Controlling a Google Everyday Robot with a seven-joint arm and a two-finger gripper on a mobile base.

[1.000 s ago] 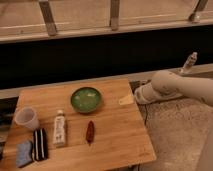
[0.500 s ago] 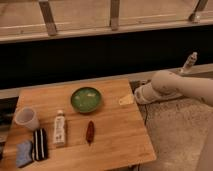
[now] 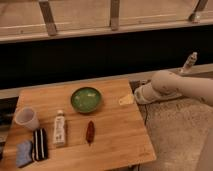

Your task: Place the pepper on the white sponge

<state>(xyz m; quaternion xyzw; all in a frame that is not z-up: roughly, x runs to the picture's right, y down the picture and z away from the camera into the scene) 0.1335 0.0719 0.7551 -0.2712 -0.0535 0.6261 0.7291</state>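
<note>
Slim dark red chili pepper [image 3: 90,132] ungrasped on wooden table [image 3: 120,137]; pale bluish-grey rectangular sponge [image 3: 23,153] well apart, front-left. Pale gripper [image 3: 126,100] held at right edge, pickup judged pending; opening cannot be told.

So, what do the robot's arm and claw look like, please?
The arm is thick, rounded and off-white, like smooth tubes; a few small dark markings show. The claw is a small pale cream piece at its end, over the right edge of the wooden table.
</note>
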